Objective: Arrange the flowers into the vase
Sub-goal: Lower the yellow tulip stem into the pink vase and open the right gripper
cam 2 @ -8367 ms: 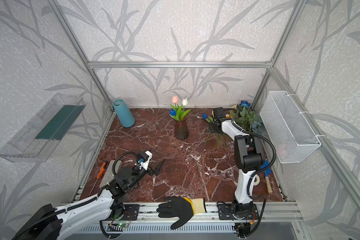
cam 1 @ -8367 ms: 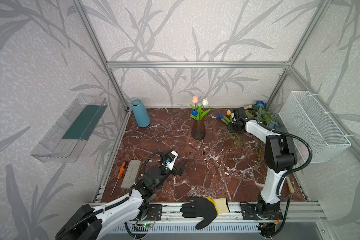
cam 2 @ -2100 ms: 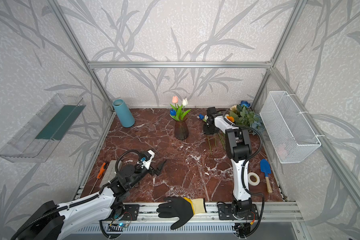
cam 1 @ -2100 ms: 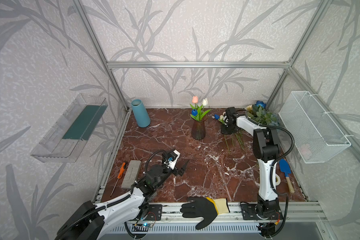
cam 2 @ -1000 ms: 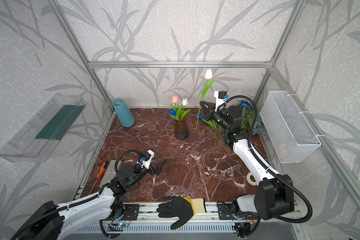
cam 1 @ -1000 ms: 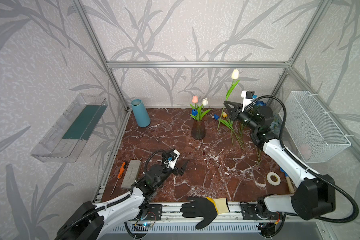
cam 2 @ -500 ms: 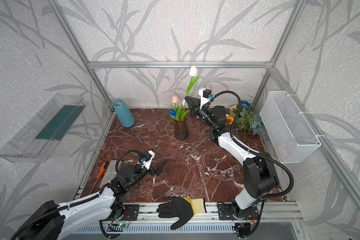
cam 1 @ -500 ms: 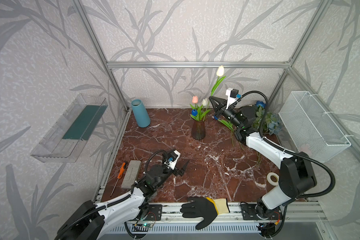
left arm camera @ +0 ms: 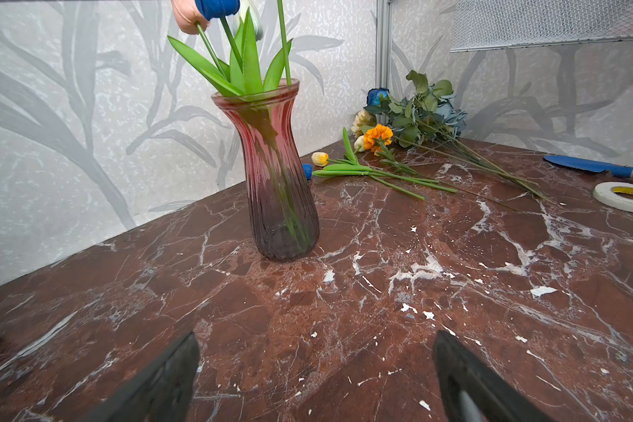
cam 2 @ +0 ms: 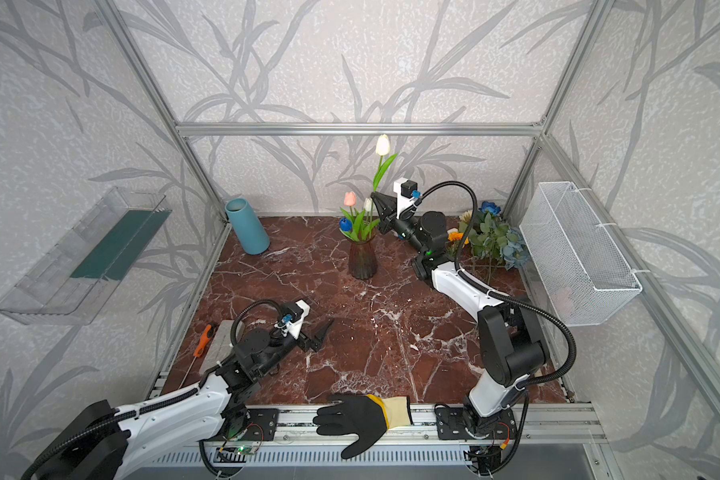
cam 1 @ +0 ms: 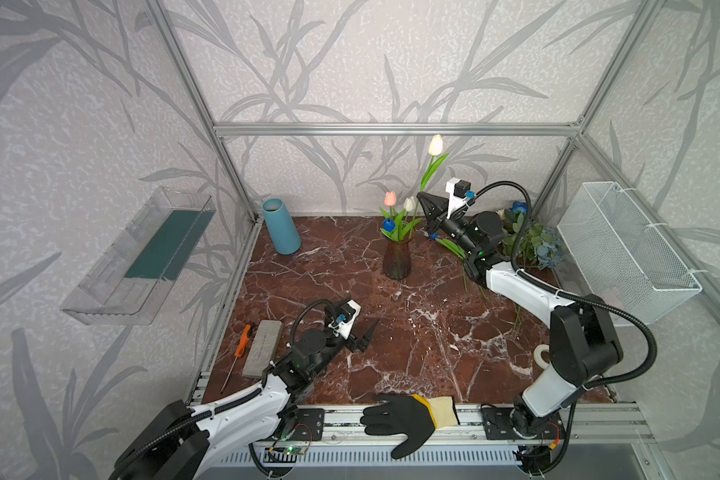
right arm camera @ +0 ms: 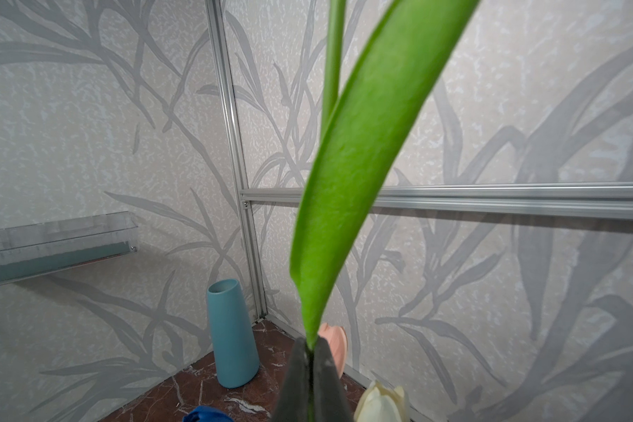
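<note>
A dark red glass vase (cam 1: pixel 397 259) (cam 2: pixel 362 259) (left arm camera: pixel 275 175) stands at the back middle with pink, white and blue tulips in it. My right gripper (cam 1: pixel 422 199) (cam 2: pixel 376 198) (right arm camera: pixel 310 350) hangs just above and right of the vase's mouth, shut on the green stem of a white tulip (cam 1: pixel 435 145) (cam 2: pixel 383 144) that stands upright. Whether the stem's lower end is inside the vase I cannot tell. More flowers (cam 1: pixel 524 237) (left arm camera: pixel 399 146) lie at the back right. My left gripper (cam 1: pixel 364 336) (left arm camera: pixel 315 339) is open and empty, low over the front left.
A blue cylinder (cam 1: pixel 281 226) stands at the back left. An orange screwdriver (cam 1: pixel 242 340) and a grey block (cam 1: pixel 262 347) lie front left. A tape roll (left arm camera: pixel 625 195) and a blue trowel (left arm camera: pixel 592 166) lie on the right. A wire basket (cam 1: pixel 624 249) hangs on the right wall, and a black glove (cam 1: pixel 408 417) lies on the front rail.
My right gripper has carried the white tulip leftwards from over the flower pile to beside the vase's mouth. The left arm has not moved.
</note>
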You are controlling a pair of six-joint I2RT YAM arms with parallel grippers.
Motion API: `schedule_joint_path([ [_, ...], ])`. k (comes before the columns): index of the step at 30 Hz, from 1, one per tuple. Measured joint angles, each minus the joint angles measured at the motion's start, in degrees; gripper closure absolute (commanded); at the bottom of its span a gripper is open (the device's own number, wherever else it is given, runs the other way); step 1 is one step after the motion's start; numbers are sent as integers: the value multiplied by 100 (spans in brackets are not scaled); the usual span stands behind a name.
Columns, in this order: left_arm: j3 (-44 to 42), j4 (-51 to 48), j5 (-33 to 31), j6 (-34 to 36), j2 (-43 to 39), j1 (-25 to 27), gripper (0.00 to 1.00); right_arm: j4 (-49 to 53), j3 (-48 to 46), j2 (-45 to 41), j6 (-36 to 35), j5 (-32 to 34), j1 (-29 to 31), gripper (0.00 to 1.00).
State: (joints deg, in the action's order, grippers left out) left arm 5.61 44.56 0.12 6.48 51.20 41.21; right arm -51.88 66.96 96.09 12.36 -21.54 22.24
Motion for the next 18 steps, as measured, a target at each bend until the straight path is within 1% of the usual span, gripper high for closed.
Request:
schedule_joint_path([
  [8,0,-4,0,0,0,0,1,-98,-398,127,-323,-109,52,100],
  [12,2,-15,0,2,0,0,1,-9,-457,138,-608,-114,133,100],
  [18,2,-20,0,2,0,0,1,146,-546,186,-1174,133,385,100],
])
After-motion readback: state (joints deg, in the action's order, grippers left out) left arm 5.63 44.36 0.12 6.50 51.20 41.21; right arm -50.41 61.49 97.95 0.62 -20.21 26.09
